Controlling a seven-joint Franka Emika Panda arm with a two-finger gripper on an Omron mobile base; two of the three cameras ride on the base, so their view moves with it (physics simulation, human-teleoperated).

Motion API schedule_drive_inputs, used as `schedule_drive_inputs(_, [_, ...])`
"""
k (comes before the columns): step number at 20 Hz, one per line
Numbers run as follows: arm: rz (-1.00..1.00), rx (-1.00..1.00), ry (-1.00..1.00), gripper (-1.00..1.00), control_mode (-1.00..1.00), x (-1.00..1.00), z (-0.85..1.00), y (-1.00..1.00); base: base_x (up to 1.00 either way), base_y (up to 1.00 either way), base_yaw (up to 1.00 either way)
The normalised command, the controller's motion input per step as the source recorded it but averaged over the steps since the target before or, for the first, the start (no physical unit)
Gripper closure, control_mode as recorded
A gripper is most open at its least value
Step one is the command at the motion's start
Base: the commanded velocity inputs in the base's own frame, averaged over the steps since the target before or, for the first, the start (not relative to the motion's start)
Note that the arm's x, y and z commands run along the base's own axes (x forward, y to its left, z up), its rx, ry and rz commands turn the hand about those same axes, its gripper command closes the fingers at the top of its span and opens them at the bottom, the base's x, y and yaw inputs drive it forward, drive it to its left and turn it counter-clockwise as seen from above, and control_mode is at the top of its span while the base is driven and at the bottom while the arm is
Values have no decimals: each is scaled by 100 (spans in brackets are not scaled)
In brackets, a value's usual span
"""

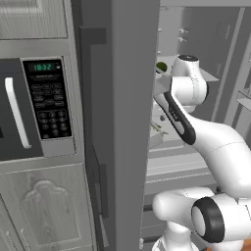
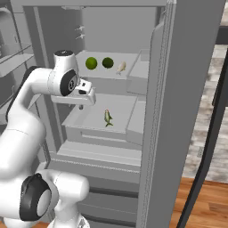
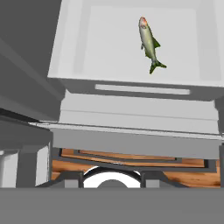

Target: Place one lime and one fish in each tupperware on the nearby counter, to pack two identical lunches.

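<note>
Beyond the white arm's tool (image 2: 80, 106) — on the open fridge's upper shelf (image 2: 133, 58) — sit two round green limes (image 2: 91, 63) and a pale fish (image 2: 121, 67); a greenish fish (image 2: 107, 117) lies lower, just right.

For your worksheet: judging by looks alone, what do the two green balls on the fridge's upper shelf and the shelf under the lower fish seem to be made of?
The limes look like smooth, matte fruit skin: one a lighter green, one darker, with no highlights. The shelf under the fish looks like moulded white plastic, plain and seamless with sharp edges, though a rendering leaves this open.
</note>
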Motion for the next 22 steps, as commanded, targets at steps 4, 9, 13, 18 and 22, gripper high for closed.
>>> schedule_drive_inputs(4, [-2, 0, 0, -100, -100, 0, -2, -2, 0, 0, 0])
schedule_drive_inputs(9, [0, 0, -1, -100, -100, 4, -14, -64, 0, 0, 0])
schedule_drive_inputs(13, [2, -4, -1, -100, -100, 31, -40, -59, 0, 0, 0])
schedule_drive_inputs(18, [1, 0, -2, -100, -100, 92, -64, -23, 0, 0, 0])
schedule_drive_inputs(22, [0, 1, -6, -100, -100, 100, -50, 5, 0, 0, 0])
